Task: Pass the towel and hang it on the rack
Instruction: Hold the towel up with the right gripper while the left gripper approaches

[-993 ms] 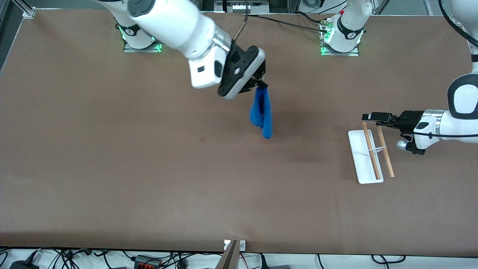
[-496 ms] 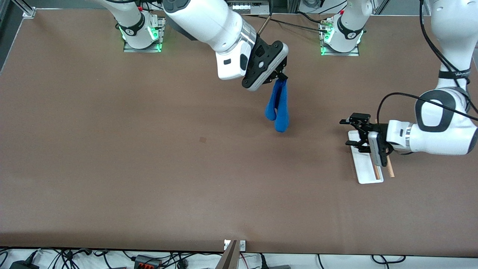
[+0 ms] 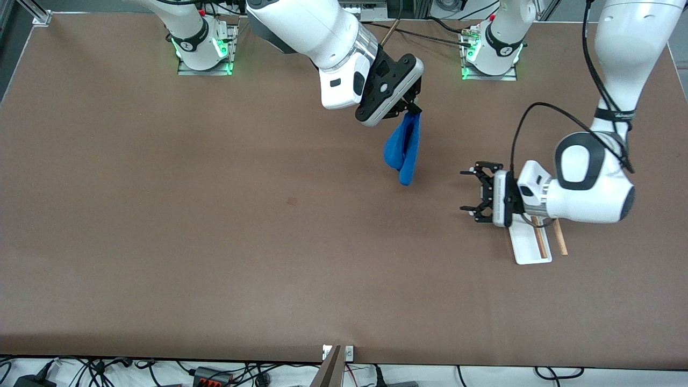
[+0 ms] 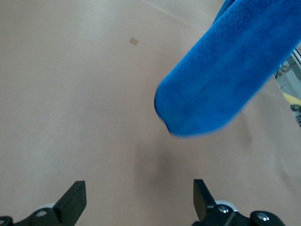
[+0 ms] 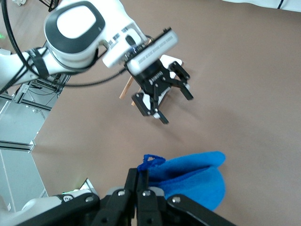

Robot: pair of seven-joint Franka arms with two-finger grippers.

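Midway through the handover: right gripper (image 3: 413, 107) pinching the towel (image 3: 404, 151) by its top corner, letting it dangle in the air over mid-table. Facing it, left gripper (image 3: 473, 192) hovering with fingers spread wide, just beside the rack (image 3: 529, 244) standing toward the left arm's end. Next, probably closing those fingers on the hanging cloth before any release.

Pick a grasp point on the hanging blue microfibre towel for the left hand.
Best bet: the blue microfibre towel's free lower fold, approached level from the rack's end. The right hand pinches its top corner; the open left hand already faces it.
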